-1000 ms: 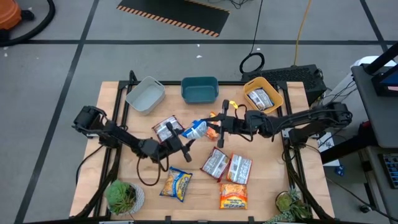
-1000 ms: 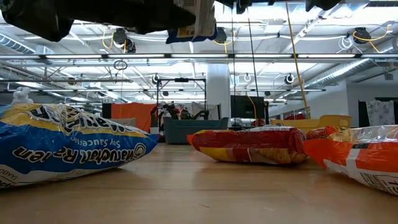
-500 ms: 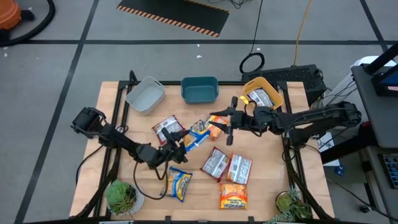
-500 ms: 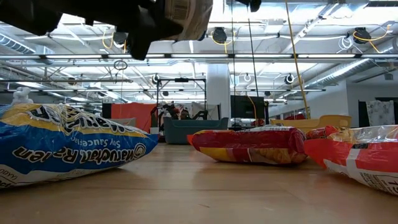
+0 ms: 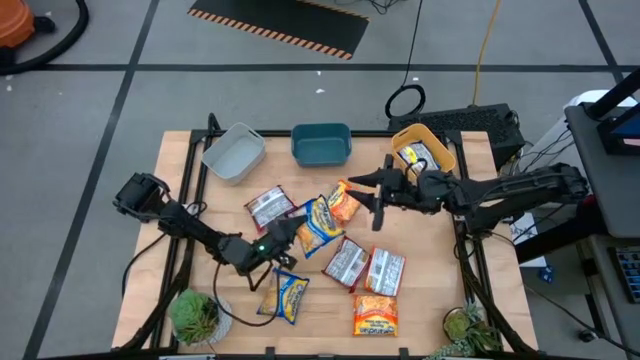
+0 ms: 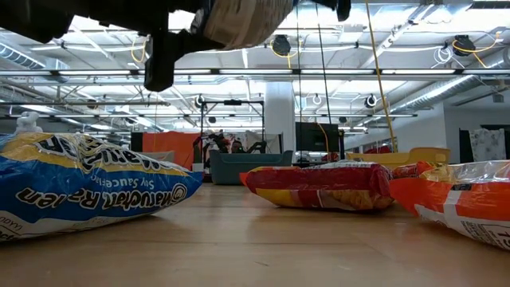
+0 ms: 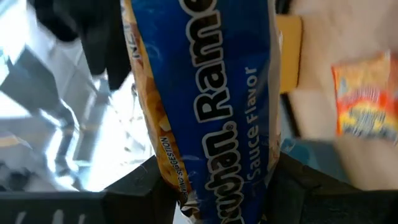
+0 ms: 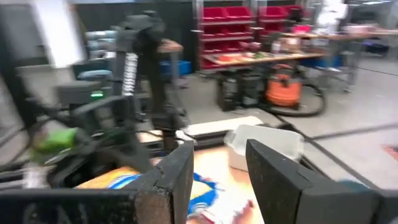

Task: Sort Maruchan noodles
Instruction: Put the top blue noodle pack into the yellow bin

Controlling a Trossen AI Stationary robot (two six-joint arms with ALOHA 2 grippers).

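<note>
My left gripper (image 5: 288,240) is shut on a yellow-and-blue Maruchan packet (image 5: 318,221), which fills the left wrist view (image 7: 205,93). My right gripper (image 5: 368,200) (image 8: 217,168) hangs open and empty over the table's middle, just right of an orange packet (image 5: 345,203) lying flat. More packets lie flat on the table: silver-red ones (image 5: 268,207) (image 5: 347,262) (image 5: 385,270), a yellow one (image 5: 285,297) and an orange one (image 5: 375,315). One silver packet (image 5: 420,157) lies in the yellow tub. My left gripper pinches the yellow-and-blue packet between its two fingers (image 7: 140,186) at its near-left end (image 7: 211,171). The fingers come roughly level from the table's near left. The packet sticks out beyond them toward the far right and is lifted clear of the table (image 6: 239,16).
A grey tub (image 5: 233,152), a teal tub (image 5: 321,144) and a yellow tub (image 5: 436,145) stand along the far edge. Potted plants sit at the near left corner (image 5: 198,315) and the near right corner (image 5: 468,330). Bare wood shows along the table's left side.
My right gripper has drawn back toward the table's right and far side, away from the yellow-and-blue packet. My left gripper has moved toward the near left with the packet, which has turned so its yellow face shows from above.
</note>
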